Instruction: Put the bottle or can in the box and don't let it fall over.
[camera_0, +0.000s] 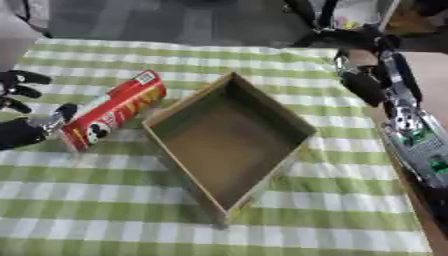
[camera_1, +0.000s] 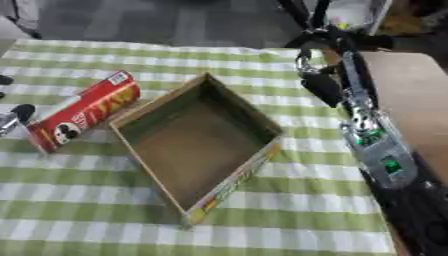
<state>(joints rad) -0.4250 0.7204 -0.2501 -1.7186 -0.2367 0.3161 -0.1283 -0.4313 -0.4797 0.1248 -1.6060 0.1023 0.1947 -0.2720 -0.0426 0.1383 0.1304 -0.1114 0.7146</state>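
A red snack can (camera_0: 112, 110) lies on its side on the green checked tablecloth, just left of the box, its lower end pointing at my left hand. The shallow brown cardboard box (camera_0: 229, 140) stands open, turned corner-on, with nothing inside. My left hand (camera_0: 19, 131) shows at the left edge, open, fingers spread beside the can's lower end; one fingertip (camera_0: 63, 112) is at the can, and I cannot tell whether it touches. My right hand (camera_1: 320, 85) hangs open above the table's far right side, away from both can and box.
My right arm (camera_1: 372, 140), silver with green-lit parts, runs along the table's right edge. The tablecloth (camera_0: 105, 210) stretches in front of the box. Dark equipment stands beyond the far right corner.
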